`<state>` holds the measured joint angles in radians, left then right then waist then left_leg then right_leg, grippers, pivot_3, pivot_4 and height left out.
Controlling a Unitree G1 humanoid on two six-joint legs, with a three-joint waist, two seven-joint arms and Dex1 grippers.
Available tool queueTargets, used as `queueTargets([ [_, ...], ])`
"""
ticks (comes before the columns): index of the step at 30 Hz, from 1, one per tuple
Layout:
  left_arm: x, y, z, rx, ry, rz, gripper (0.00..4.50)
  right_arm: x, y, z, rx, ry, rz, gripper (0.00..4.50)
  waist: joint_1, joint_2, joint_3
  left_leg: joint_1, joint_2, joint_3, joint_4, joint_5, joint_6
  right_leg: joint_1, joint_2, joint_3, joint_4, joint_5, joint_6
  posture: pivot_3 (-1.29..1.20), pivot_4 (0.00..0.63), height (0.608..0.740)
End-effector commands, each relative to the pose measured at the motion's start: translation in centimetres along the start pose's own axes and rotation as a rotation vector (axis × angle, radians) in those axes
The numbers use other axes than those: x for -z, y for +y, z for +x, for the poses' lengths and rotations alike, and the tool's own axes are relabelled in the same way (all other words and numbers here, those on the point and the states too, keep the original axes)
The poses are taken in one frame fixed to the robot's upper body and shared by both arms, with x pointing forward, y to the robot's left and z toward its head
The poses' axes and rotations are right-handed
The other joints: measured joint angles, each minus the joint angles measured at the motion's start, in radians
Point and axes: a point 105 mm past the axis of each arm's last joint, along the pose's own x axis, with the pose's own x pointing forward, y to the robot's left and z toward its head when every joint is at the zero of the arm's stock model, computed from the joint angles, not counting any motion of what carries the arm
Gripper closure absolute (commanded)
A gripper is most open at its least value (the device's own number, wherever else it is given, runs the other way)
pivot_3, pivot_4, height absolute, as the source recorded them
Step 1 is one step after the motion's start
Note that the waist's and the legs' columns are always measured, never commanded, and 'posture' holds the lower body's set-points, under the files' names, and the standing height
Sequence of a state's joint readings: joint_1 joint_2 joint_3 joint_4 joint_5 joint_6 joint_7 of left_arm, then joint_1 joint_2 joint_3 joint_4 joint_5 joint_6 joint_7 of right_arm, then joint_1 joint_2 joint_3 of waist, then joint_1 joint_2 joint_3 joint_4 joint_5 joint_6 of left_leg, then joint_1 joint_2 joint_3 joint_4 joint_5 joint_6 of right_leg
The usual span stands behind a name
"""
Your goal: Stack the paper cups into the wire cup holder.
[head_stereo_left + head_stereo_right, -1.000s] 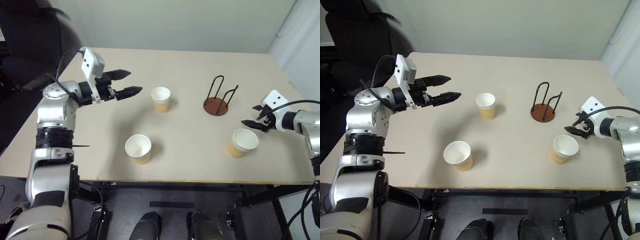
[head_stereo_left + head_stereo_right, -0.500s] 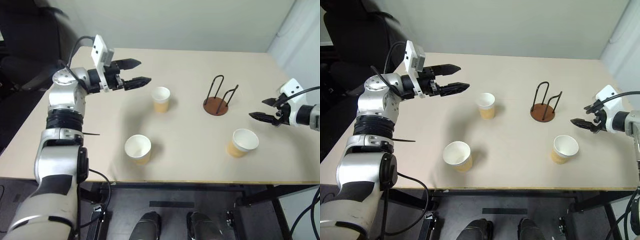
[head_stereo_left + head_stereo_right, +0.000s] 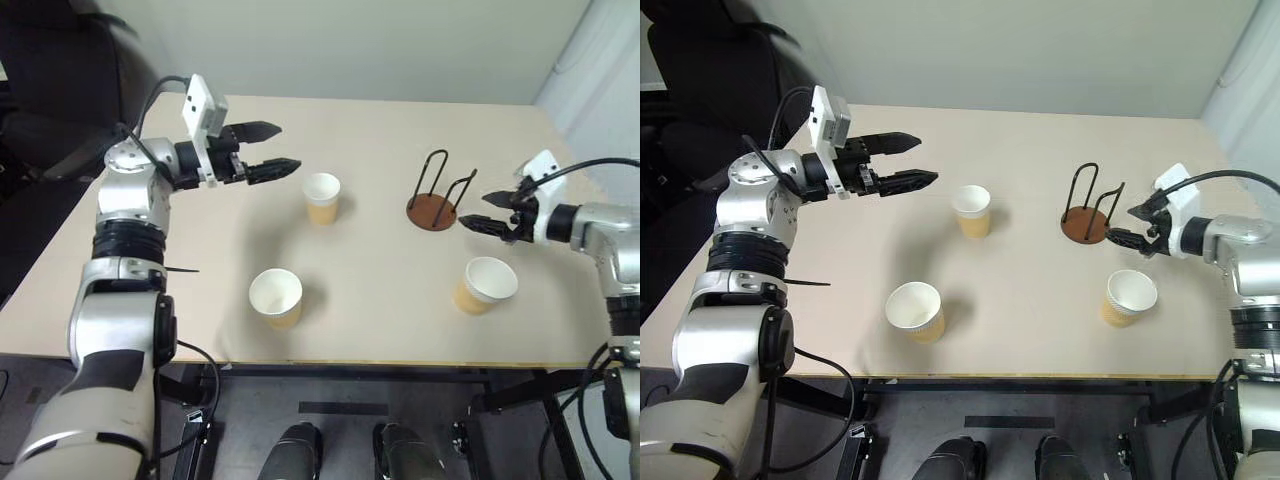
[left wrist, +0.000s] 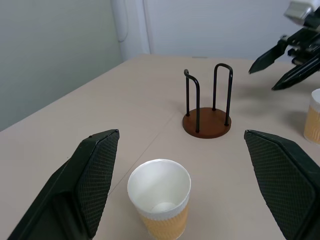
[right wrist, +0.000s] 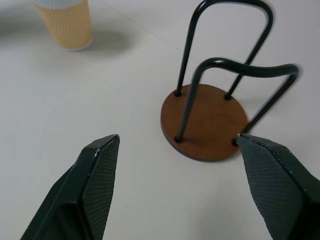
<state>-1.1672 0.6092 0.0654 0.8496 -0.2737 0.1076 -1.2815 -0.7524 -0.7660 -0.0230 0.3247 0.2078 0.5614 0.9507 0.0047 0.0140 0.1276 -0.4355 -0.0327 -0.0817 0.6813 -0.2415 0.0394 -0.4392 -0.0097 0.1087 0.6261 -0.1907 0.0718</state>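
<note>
Currently all three paper cups stand upright and apart on the beige worktop point(image 3: 380, 300), none of them in the wire cup holder point(image 3: 436, 196). One paper cup point(image 3: 321, 197) sits toward the middle of the worktop, a second paper cup point(image 3: 277, 297) stands closer to the near edge, and a third paper cup point(image 3: 484, 284) stands on the robot's right, near the front edge.

Between the middle cup and the right side of the worktop stands the holder, its round reddish-brown base flat on the surface and its two black wire loops upright and empty.

Above the worktop, the left tool point(image 3: 270, 150) hangs with its two black fingers spread wide, holding nothing, and points toward the middle cup, which shows between its fingers in the left wrist view, with the holder beyond it.

Just beside the holder, on its right, the right tool point(image 3: 490, 213) hovers farther back than the third cup, also spread wide and empty; in the right wrist view the holder's base point(image 5: 205, 121) lies between its fingers, not touched by them.
</note>
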Motion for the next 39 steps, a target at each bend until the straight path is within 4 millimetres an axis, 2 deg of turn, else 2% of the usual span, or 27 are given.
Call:
queueTargets([
  [1, -1.6, 0.5, -0.7, -0.023, -0.022, 0.065, 0.22, -0.8, -0.8, 0.1, 0.063, 0.001, -0.108, 0.7, 0.001, 0.0, 0.0, 0.0, 0.0, 0.0, 0.0, 0.0, 0.0, 0.0, 0.0, 0.0, 0.0, 0.0, 0.0, 0.0, 0.15, 0.74],
  [9, -1.8, 0.6, -1.1, -0.036, -0.019, 0.072, 0.22, -0.1, -1.2, 1.8, 0.107, 0.019, -0.17, 0.7, -0.002, 0.0, 0.0, -0.001, 0.0, 0.0, 0.0, 0.001, -0.001, -0.002, 0.0, 0.0, 0.0, 0.0, 0.0, 0.0, 0.15, 0.74],
  [21, -1.6, 0.2, -1.3, -0.015, -0.018, 0.059, 0.22, -2.0, -1.1, 4.5, 0.141, -0.055, -0.134, 0.7, -0.002, 0.0, 0.0, -0.001, 0.0, 0.0, -0.001, 0.001, -0.001, -0.003, 0.0, 0.0, 0.001, 0.0, 0.0, 0.0, 0.15, 0.74],
  [31, -1.5, 0.0, -1.3, -0.005, -0.013, 0.055, 0.22, -2.2, -1.1, 5.1, 0.153, -0.069, -0.123, 0.7, -0.002, 0.0, 0.0, -0.003, 0.0, 0.0, -0.001, 0.002, -0.003, -0.004, 0.0, 0.0, 0.0, 0.0, 0.0, 0.0, 0.15, 0.74],
  [39, -0.9, -2.8, -1.4, 0.191, -0.019, -0.058, 0.22, -2.0, -1.1, 5.0, 0.144, -0.056, -0.12, 0.7, -0.002, 0.0, 0.0, -0.003, 0.0, 0.0, -0.001, 0.002, -0.003, -0.005, 0.0, -0.001, 0.001, 0.0, -0.001, 0.0, 0.15, 0.74],
])
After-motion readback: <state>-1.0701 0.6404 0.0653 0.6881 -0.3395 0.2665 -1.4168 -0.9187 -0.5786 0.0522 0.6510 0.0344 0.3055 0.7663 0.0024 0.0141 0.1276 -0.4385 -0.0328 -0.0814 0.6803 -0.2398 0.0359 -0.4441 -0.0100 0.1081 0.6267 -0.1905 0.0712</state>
